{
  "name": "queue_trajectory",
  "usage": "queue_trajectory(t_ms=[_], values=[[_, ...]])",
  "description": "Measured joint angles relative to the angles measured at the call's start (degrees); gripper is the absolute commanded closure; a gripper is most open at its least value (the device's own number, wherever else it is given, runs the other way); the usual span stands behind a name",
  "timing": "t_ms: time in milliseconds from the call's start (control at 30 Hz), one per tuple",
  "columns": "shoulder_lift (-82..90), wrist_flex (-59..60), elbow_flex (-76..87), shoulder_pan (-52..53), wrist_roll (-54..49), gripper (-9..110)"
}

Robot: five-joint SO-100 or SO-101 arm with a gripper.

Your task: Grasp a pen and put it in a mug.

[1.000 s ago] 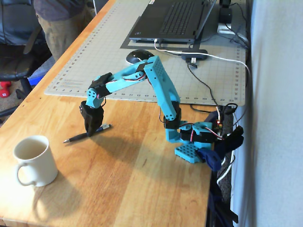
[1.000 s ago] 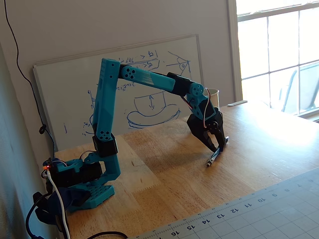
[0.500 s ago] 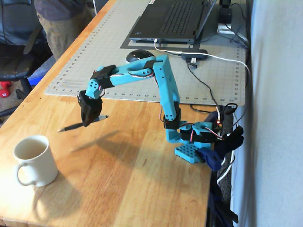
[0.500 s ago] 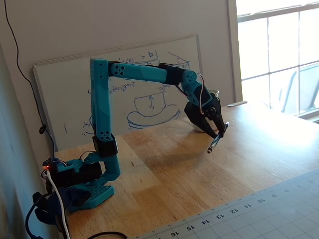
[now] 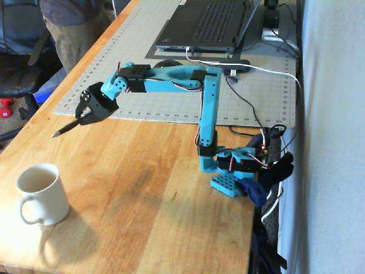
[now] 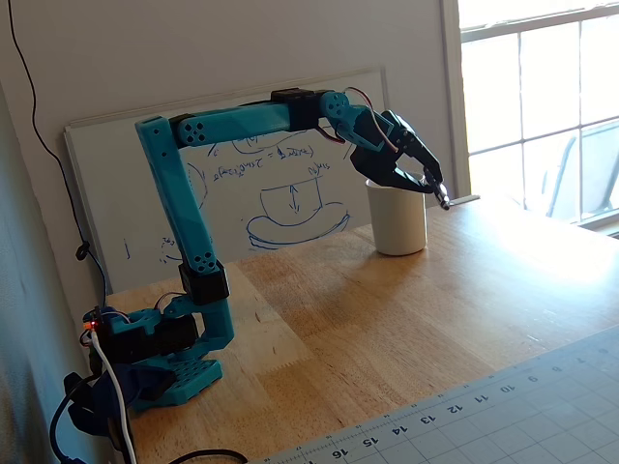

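The cream-white mug (image 5: 41,193) stands upright near the front left of the wooden table, handle toward the front left; it also shows in the other fixed view (image 6: 397,218). My gripper (image 5: 80,118) is shut on the dark pen (image 5: 64,129) and holds it in the air. The pen slants down and to the left, tip free. It hangs well above the table, behind and to the right of the mug in this fixed view. In the other fixed view the gripper (image 6: 435,189) is in front of the mug's rim, with only the pen's end (image 6: 443,198) showing.
A green-grey cutting mat (image 5: 171,85) with a laptop (image 5: 208,23) lies behind the arm. A person (image 5: 74,25) stands at the far left table edge. The arm's base (image 5: 228,171) is clamped at the right edge among cables. A whiteboard (image 6: 261,193) leans on the wall.
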Motion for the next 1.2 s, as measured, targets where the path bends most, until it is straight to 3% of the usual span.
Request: queue_trajectory(t_ms=[367, 733, 933, 1200], values=[[3.4, -0.8, 0.0, -4.0, -52.4, 101], [3.4, -0.8, 0.0, -11.0, -87.6, 101], [3.4, -5.9, 0.0, -14.0, -99.2, 101], [3.4, -25.6, 0.0, -18.9, -101.4, 101]])
